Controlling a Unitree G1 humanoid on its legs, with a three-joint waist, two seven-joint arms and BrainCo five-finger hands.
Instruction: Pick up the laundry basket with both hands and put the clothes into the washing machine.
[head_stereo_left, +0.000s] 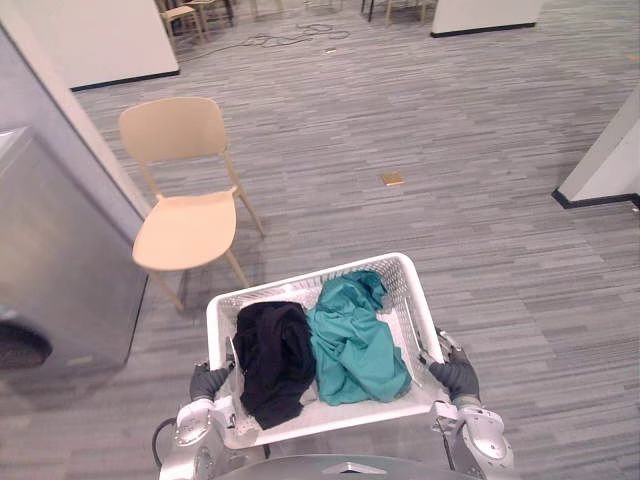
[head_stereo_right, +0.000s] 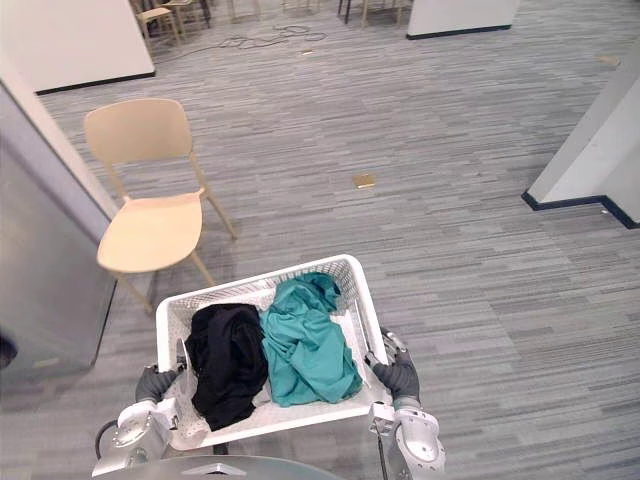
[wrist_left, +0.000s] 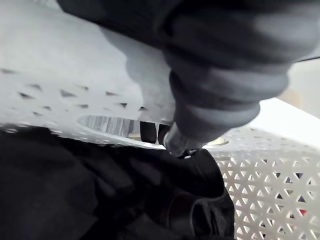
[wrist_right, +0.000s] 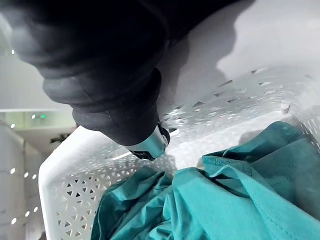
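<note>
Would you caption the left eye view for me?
Left hand and right hand grip white basket holding a black garment and teal garment.

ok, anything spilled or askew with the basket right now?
Nothing stands out. Left hand and right hand grip the white perforated plastic laundry basket by its sides. The black garment and teal garment lie inside it, no cloth on the floor.
</note>
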